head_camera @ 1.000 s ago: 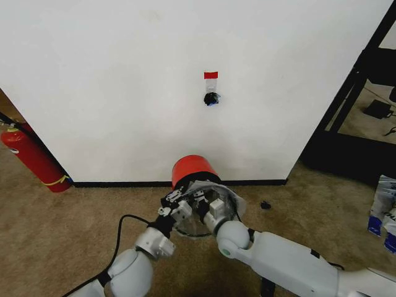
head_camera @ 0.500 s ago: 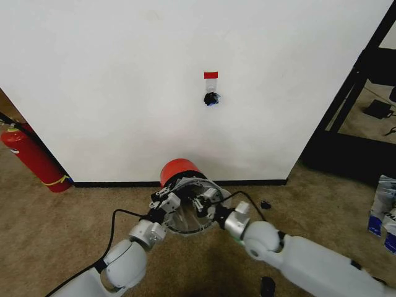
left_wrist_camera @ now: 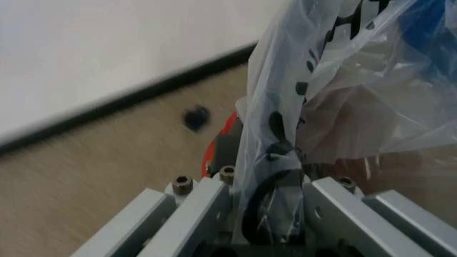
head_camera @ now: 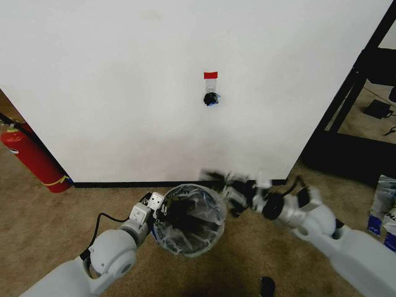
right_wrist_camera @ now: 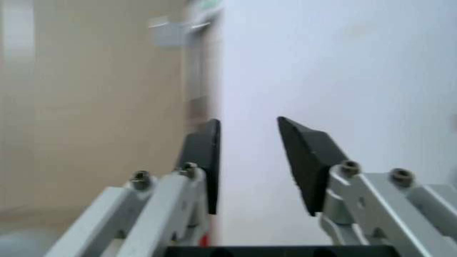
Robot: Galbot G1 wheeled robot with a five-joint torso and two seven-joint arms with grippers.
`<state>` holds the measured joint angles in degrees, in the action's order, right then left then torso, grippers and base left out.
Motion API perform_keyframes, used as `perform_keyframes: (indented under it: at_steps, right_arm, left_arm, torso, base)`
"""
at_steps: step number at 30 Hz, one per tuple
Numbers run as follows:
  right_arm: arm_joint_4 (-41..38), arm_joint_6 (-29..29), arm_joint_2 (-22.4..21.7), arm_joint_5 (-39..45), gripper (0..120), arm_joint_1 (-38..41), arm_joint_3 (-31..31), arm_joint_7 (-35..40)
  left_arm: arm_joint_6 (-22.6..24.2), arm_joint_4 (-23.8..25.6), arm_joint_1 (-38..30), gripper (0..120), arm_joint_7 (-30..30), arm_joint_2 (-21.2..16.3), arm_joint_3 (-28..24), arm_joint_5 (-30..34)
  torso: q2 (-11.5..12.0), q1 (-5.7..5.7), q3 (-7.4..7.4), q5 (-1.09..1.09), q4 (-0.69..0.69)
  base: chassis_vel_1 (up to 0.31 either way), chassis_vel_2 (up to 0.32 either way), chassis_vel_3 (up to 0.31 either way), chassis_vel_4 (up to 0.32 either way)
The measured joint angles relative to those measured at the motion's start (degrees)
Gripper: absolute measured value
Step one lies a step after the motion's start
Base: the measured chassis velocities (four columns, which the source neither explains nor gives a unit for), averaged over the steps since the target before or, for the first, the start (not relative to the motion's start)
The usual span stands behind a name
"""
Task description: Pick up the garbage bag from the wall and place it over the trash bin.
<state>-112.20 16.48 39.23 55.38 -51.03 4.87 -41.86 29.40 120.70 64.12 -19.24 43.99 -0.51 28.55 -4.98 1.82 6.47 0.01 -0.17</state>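
Lining the bin (head_camera: 189,238), the bag (head_camera: 199,213) is draped over its rim on the carpet just before the wall (head_camera: 124,93). The left end effector (head_camera: 162,209) pinches the bag's edge at the rim's left side. The right end effector (head_camera: 228,189) hangs beside the bin, fingers (right_wrist_camera: 303,155) spread and empty.

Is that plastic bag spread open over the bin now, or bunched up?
Spread open: the garbage bag lines the trash bin, its mouth wide. The left gripper pinches its edge.
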Motion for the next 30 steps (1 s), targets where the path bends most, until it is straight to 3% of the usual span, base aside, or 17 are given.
perform_keyframes:
  at_steps: [2,5,7,8,10,13,16,22,25,30]
  right_arm:
    - [-2.70,0.50,0.17,1.37,39,-2.22,-5.09,1.32]
    - [-5.95,1.82,1.05,0.80,52,-4.79,-9.57,9.33]
    - [-9.43,3.15,3.15,-5.13,61,-6.75,-11.42,25.74]
    - [-9.43,3.15,3.15,-5.13,61,-6.75,-11.42,25.74]
    - [-11.23,3.85,6.69,-12.67,69,-9.87,-12.78,38.13]
    - [-11.69,4.64,10.92,-18.37,83,-16.01,-16.51,40.00]
    - [-12.98,4.75,11.88,-19.59,94,-20.96,-19.09,40.01]
    - [-14.27,5.09,12.83,-20.75,100,-24.80,-21.08,39.80]
    - [-14.11,5.23,13.03,-21.39,100,-24.94,-21.07,39.57]
    - [-13.00,5.37,13.75,-22.34,100,-24.42,-20.21,39.36]
  left_arm:
    - [2.73,0.29,-0.38,0,-0.69,-0.04,0.53,5.60]
    - [5.89,0.27,-1.08,0,-1.69,0.65,1.53,12.82]
    - [9.15,0.23,-1.22,0,-2.58,2.15,3.77,21.13]
    - [9.15,0.23,-1.22,0,-2.58,2.15,3.77,21.13]
    - [11.12,-1.39,-2.48,0,-4.02,4.65,4.97,27.18]
    - [12.86,-5.73,-4.16,0,-4.98,8.36,5.29,31.99]
    - [12.99,-9.98,-4.96,0,-5.78,12.13,4.41,31.39]
    - [11.02,-16.82,-6.04,0,-5.78,18.24,3.40,27.74]
    - [9.16,-16.29,-5.25,8,-4.95,18.09,3.74,26.56]
    - [7.57,-9.13,-1.12,28,-2.14,13.88,6.02,21.28]
  torso:
    - [0.00,0.00,0.00,0.00,-0.04]
    - [0.00,0.00,0.00,0.00,-0.03]
    - [0.00,0.00,0.00,0.00,0.00]
    - [0.00,0.00,0.00,0.00,0.00]
    - [0.00,0.00,0.00,-0.01,0.01]
    - [0.00,0.00,0.01,0.01,-0.01]
    - [0.00,0.00,0.00,0.01,-0.01]
    - [0.00,0.00,0.00,0.00,-0.02]
    - [0.00,0.00,0.00,-0.01,-0.01]
    - [0.00,0.00,0.00,0.00,0.00]
  base:
    - [0.000,0.000,0.000,0.000]
    - [0.000,0.000,0.000,0.000]
    - [0.000,0.000,0.000,0.000]
    - [0.000,0.000,0.000,0.000]
    - [0.000,0.000,0.000,0.000]
    - [0.000,0.000,0.000,0.000]
    - [0.000,0.000,0.000,0.000]
    - [0.000,0.000,0.000,0.000]
    - [0.000,0.000,0.000,0.000]
    - [0.000,0.000,0.000,0.000]
